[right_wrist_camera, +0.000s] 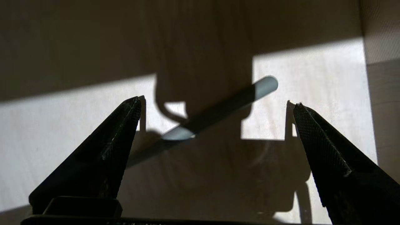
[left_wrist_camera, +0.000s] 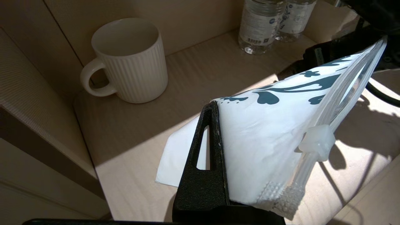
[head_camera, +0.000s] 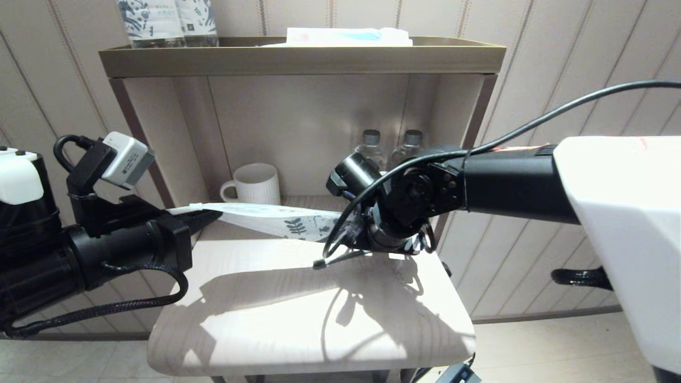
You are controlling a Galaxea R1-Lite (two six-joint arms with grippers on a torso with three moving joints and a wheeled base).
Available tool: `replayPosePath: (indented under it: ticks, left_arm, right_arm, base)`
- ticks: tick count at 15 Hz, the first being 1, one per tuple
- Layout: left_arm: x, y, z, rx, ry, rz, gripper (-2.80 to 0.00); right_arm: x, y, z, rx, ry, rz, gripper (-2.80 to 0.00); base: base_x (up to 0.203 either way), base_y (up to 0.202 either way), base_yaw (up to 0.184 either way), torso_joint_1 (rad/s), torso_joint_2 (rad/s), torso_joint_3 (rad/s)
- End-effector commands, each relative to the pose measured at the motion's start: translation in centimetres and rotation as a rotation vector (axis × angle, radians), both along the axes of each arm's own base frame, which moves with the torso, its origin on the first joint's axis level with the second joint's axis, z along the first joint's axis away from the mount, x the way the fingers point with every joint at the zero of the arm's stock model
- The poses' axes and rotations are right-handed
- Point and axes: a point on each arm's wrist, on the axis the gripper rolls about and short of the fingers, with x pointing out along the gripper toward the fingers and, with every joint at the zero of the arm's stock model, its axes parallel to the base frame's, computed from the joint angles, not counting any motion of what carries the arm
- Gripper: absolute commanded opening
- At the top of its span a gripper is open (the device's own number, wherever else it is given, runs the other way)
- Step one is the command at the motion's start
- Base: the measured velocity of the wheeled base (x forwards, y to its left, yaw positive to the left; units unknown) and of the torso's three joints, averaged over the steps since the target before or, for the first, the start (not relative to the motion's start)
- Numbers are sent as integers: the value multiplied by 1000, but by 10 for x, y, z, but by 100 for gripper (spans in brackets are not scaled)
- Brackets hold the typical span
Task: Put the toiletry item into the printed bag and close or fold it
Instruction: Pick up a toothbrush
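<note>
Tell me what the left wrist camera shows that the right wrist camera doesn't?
Only the left wrist view: the left hand shut on the printed bag, showing its teal leaf print and clear zip slider, plus a ribbed white mug and two water bottles further back.

Only the right wrist view: the right hand, open, above a slim pale stick lying on the surface; whether it is the toothbrush I cannot tell.

Both: the pale wooden tabletop with hard sun and shadow.

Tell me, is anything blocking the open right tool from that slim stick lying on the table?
Nothing visible. The right tool hangs open above the toothbrush, with only shadow between them. The left tool holds the printed bag off to the side.
</note>
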Motion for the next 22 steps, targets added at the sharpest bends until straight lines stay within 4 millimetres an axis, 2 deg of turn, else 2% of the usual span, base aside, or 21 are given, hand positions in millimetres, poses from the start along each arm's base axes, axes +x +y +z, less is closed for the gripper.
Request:
replayPosePath:
  ticks: [1,5,8,11,15,19,22]
  left_arm:
    - [1,0,0,0,0,0,-280]
    - [0,0,-1,0,1,-2,-280]
    - [-2,0,-1,-4,0,-23,-280]
    - [-2,0,0,-5,0,-27,-280]
    - [-2,0,-1,-4,2,-27,-280]
    - [0,-1,-4,1,14,-26,-280]
    - [0,-1,-4,1,15,-26,-280]
  right_arm:
    - [4,5,-7,-42,-49,-36,0]
    - [-4,2,-2,-55,-29,-32,0]
    - [-17,-1,9,-49,-7,-33,0]
    - [-23,-2,14,19,44,-7,0]
    - [-16,-5,3,83,148,-4,0]
    - [-2,-9,-1,116,122,-41,0]
    - [-1,-10,-2,116,124,-46,0]
  base:
    - [0,0,0,0,0,0]
    - [0,0,0,0,0,0]
    - [0,0,0,0,0,0]
    - [0,0,0,0,0,0]
    - [0,0,0,0,0,0]
    - [0,0,0,0,0,0]
    - [0,0,0,0,0,0]
